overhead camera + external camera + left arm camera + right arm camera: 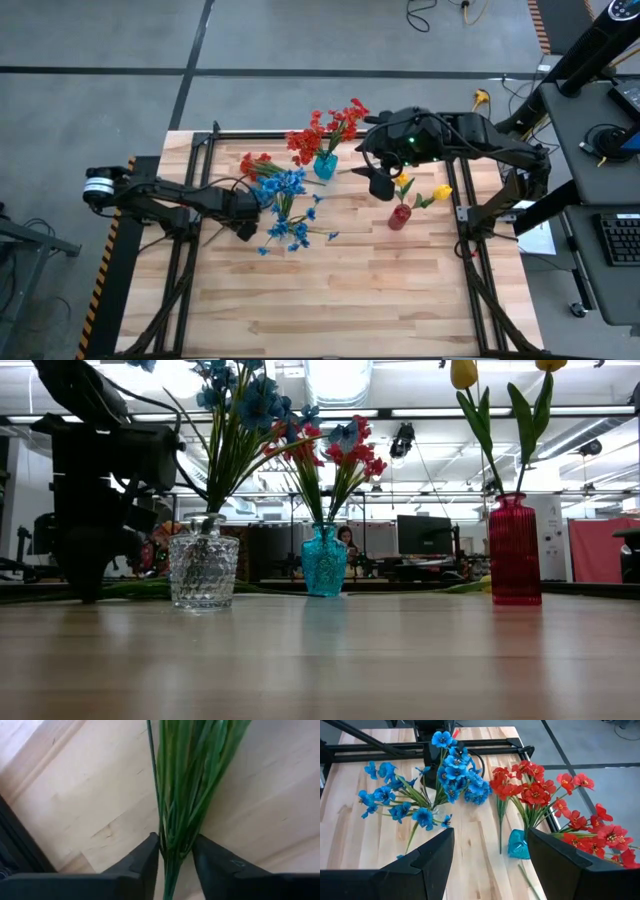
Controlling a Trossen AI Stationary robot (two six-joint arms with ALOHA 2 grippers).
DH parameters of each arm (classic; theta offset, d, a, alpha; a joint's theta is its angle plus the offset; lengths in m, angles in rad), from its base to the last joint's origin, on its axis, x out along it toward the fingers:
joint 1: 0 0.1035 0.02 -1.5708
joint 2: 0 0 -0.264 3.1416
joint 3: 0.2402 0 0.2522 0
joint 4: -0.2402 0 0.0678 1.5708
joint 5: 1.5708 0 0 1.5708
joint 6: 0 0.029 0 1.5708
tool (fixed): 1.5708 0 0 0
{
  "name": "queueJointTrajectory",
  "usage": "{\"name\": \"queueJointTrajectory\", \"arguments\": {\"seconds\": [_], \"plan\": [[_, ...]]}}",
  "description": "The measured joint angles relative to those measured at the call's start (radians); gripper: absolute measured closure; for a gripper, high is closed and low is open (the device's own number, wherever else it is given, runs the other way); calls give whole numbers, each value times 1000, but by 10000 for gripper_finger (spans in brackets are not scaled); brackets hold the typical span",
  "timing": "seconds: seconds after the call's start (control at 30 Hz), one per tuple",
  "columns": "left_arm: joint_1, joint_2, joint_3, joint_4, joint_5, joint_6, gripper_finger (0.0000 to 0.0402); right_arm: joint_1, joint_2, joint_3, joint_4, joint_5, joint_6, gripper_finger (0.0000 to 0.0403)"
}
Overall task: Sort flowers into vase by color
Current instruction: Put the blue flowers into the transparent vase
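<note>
We see the left hand point(175, 852) low over the wooden counter point(400, 290), on its left side, with its two fingers pinched onto a bunch of green stalks point(187, 790). From above, that hand point(246, 212) sits just beside the blue flowers point(285, 190), some of which stand in a clear glass vase point(203, 570) while others fan out loose on the boards at point(295, 235).

The red flowers point(325, 130) stand in a teal vase point(325, 165) near the back of the counter, and a few more red heads point(255, 163) lie to its left, close to the blue ones. Two yellow flowers point(420, 190) rise from a red vase point(400, 216) further to the right; in the low view that red vase point(514, 550) stands well apart from the teal one point(323, 560).

The right hand point(380, 178) hangs above the counter between the teal vase and the red vase, holding nothing. In its own wrist view the fingers point(425, 865) stand partly open, with the blue flowers point(455, 770) and red flowers point(540, 790) spread out below and the teal vase point(518, 845) between the fingers.
</note>
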Motion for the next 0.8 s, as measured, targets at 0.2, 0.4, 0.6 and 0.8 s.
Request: {"name": "queueJointTrajectory", "arguments": {"seconds": [0.2, 0.4, 0.6, 0.8], "plan": [[1, 0, 8, -10, -6, -30, 356, 13, 0, 0, -25, 0, -16, 163], [1, -14, 18, -10, -9, -60, 389, 29, 0, 0, -25, 0, -35, 163], [0, -82, 39, -18, -20, -61, 394, 33, 0, 0, -25, 0, -42, 163], [0, -221, 110, -143, -133, -76, 395, 34, 0, 0, -29, 0, -42, 163]]}}
